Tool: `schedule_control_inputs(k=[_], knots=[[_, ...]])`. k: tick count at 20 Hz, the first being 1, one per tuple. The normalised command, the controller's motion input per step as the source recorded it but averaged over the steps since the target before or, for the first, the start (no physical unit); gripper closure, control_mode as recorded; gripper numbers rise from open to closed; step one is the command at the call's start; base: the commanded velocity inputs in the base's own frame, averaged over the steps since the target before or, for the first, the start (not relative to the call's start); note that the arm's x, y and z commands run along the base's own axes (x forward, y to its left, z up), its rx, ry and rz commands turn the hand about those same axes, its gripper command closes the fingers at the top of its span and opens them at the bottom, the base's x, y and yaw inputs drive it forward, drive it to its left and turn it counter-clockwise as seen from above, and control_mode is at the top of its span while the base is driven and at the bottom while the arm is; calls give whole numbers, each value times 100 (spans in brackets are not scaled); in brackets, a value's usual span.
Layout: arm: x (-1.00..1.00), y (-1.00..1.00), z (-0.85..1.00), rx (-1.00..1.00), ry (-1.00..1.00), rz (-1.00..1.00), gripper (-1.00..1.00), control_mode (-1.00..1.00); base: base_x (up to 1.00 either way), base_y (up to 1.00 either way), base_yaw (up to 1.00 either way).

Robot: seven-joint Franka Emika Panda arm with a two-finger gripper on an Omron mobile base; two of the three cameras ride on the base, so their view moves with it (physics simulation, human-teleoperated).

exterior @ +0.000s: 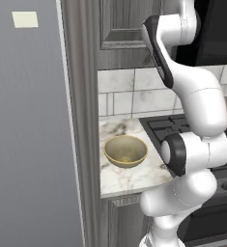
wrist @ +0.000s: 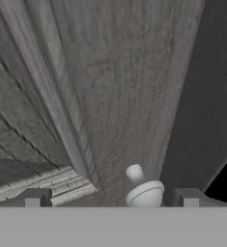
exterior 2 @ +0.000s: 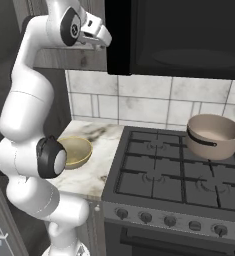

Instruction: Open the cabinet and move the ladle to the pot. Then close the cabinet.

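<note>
The cabinet (wrist: pixel 120 87), dark grey wood-grain wall unit with a raised-panel door, is sitting shut above the countertop (exterior: pixel 134 176); I'm holding my end effector (wrist: pixel 110 198) wide open, straddling its small round metal knob (wrist: pixel 143 190) to grip and pull.

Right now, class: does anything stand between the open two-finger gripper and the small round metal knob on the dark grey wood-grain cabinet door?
Nothing visible does. The knob sits between the gripper fingertips, jaws open either side.
</note>
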Motion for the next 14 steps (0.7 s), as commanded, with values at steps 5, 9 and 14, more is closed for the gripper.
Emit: schedule_control_inputs(k=[5,9,14], knots=[[49,-19,-1,0,1,-4,-100,-100,0,0,0],[58,-19,-15,0,2,0,100,-100,0,0,0],[52,-32,-26,2,2,0,100,-100,0,0,0]])
